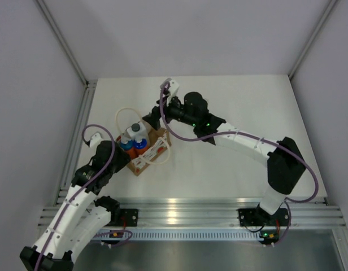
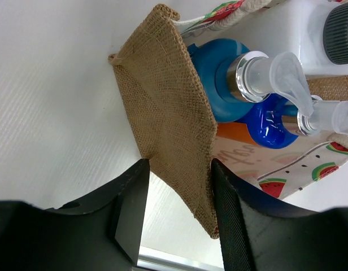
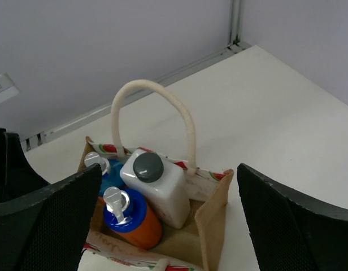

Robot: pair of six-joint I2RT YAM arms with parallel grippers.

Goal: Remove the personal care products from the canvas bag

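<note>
The canvas bag (image 1: 154, 149) stands upright left of the table's middle, its burlap side (image 2: 162, 101) toward my left wrist. Inside it are the white bottle with a dark cap (image 3: 162, 189) and two orange bottles with blue caps (image 3: 129, 220) (image 3: 109, 175). The grey bottle is out of view. My left gripper (image 2: 178, 169) is open and straddles the bag's burlap corner, the fabric against one finger. Above and behind the bag hangs my right gripper (image 3: 168, 169), wide open and holding nothing.
A cream rope handle (image 3: 151, 90) arches over the bag's far side. White enclosure walls stand to the left, right and back. An aluminium rail (image 1: 179, 212) runs along the near edge by the arm bases.
</note>
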